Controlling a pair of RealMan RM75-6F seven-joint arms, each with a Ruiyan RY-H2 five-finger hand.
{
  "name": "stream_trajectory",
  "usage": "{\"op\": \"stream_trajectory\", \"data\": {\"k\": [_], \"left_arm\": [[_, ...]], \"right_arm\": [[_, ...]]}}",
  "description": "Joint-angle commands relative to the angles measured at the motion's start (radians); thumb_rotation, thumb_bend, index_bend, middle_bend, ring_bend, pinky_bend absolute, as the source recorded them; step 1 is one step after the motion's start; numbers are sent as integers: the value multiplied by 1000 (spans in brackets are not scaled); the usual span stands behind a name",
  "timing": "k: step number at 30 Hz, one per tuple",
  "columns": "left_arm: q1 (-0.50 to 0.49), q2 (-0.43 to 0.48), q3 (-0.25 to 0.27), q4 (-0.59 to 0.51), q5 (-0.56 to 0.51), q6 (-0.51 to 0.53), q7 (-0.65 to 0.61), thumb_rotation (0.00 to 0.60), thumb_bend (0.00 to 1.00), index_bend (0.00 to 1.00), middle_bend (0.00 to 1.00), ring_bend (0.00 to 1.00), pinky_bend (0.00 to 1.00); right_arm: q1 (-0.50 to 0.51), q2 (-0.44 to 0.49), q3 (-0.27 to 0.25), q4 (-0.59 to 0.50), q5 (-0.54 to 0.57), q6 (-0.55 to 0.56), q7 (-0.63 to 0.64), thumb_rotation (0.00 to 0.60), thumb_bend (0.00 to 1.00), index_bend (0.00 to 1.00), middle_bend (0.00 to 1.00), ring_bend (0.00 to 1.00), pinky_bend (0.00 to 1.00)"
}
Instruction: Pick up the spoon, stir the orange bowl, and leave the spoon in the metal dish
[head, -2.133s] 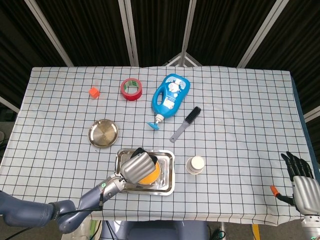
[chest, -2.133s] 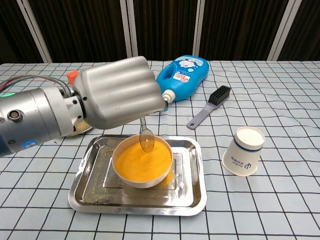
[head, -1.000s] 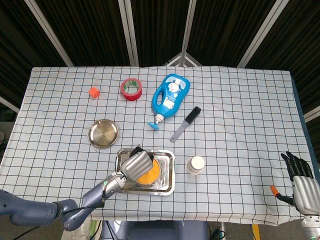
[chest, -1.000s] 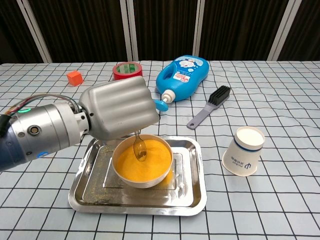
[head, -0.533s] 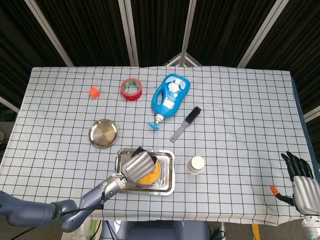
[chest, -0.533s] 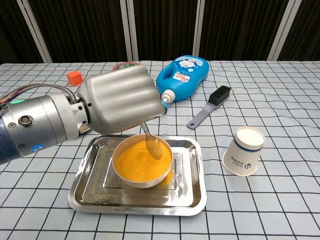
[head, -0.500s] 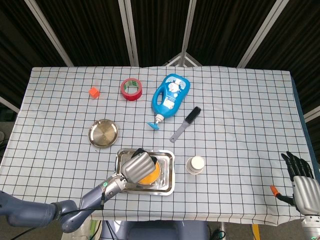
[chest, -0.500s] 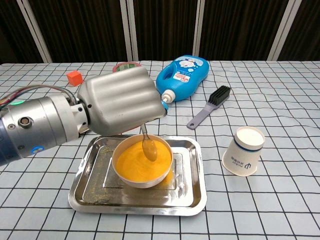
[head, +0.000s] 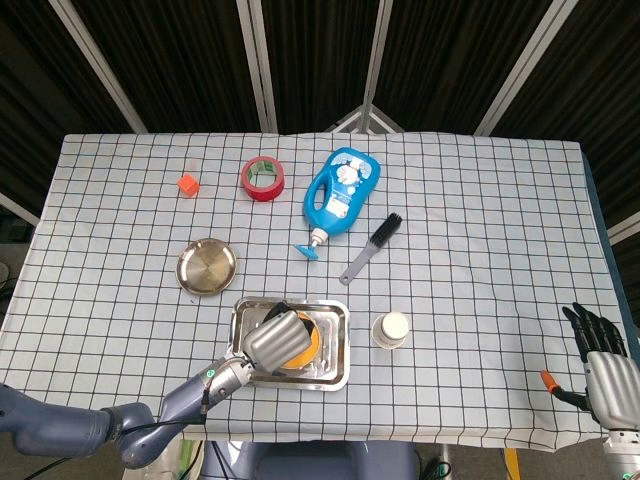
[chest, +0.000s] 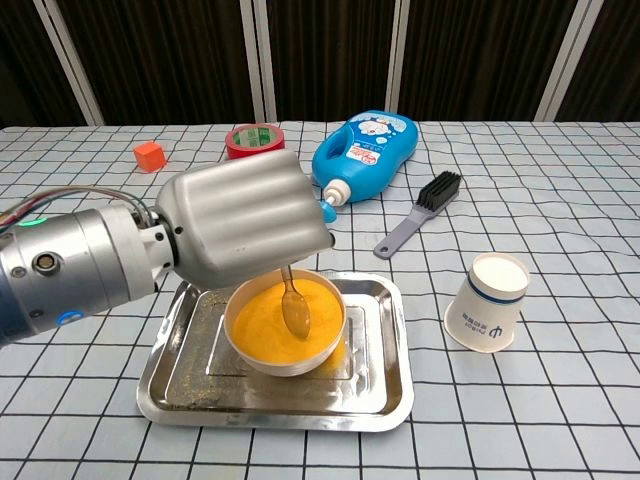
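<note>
- Fingers of the left hand (chest: 240, 218) are curled tight around the spoon (chest: 294, 305). You cannot see the fingers themselves from the front, only the silver back of the hand.
- The spoon hangs down from the hand, and its round end is dipped in the orange stuff in the bowl (chest: 286, 325).
- The bowl sits in a shiny square tray (chest: 375, 395), near the 6 o'clock edge of the tabletop (head: 480, 200).
- Half a second ago the spoon end was closer to the 12 o'clock side of the bowl. Now it is lower, near the middle. A second ago it was also toward 12 o'clock. So the spoon is going round and round. That looks like stirring.
- The stirring step seems well on its way. The last step is not done yet.
- The round metal dish (head: 207, 267) waits at about 10 o'clock from the bowl. It has nothing in it.
- The right hand (head: 605, 372) rests far off at the 4 o'clock corner. Its fingers are spread and it holds nothing.
</note>
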Motion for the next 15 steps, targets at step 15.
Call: {"op": "stream_trajectory", "data": {"k": [15], "left_arm": [[3,23,1,-8,29,-16,-1,600,654,801,1000,1000,1000]], "right_arm": [[0,0,0,-1,1,-1,1,600,312,0,0,0,0]]}}
